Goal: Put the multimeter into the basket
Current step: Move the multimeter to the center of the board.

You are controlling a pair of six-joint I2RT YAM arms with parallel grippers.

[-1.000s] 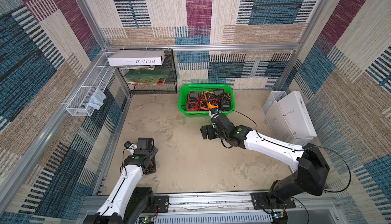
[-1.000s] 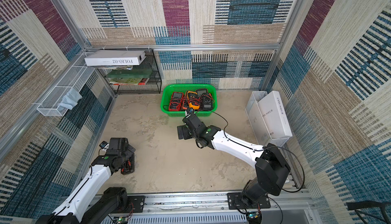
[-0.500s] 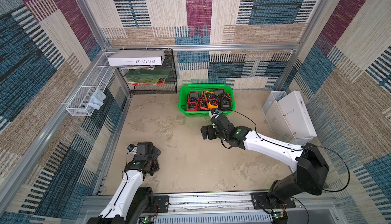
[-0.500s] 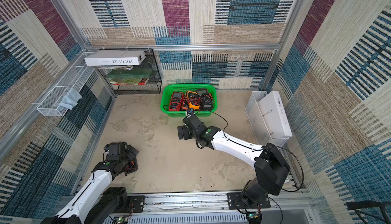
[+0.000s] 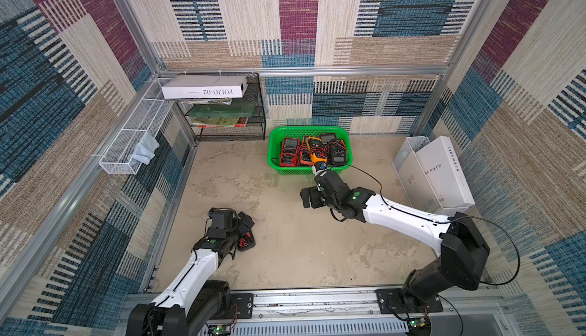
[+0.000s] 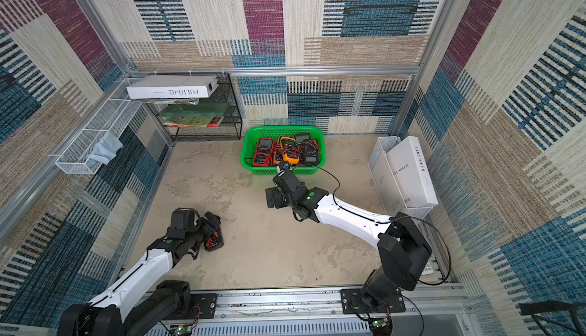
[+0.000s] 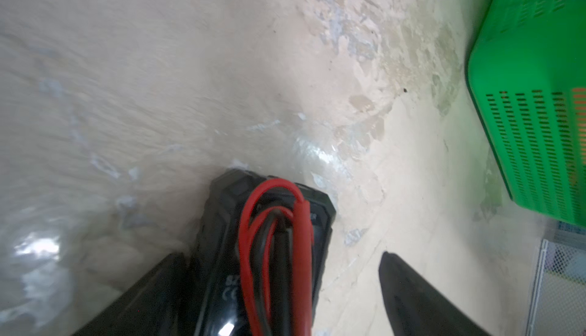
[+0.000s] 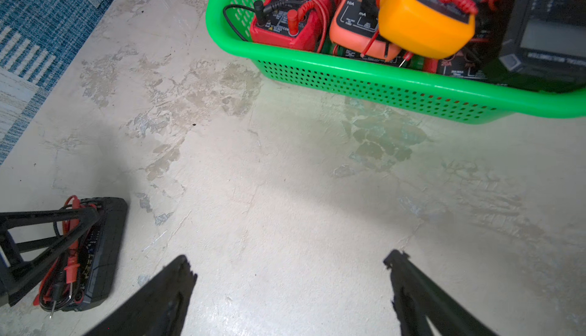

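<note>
Found nearest: left gripper (image 7: 281,255), jaws spread wide, astride black multimeter (image 8: 101,239) lying flat on floor, not clamped. Found mid-floor: right gripper (image 8: 288,256), jaws wide, empty. Found farthest: green basket (image 8: 364,84), loaded with other multimeters (image 5: 312,150), well apart from black multimeter

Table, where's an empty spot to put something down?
Widest bare patch: the middle of the table, between the black multimeter and the right arm. Also bare: in front of the black rack, beside the basket. Crowded: inside the basket, full of multimeters.
</note>
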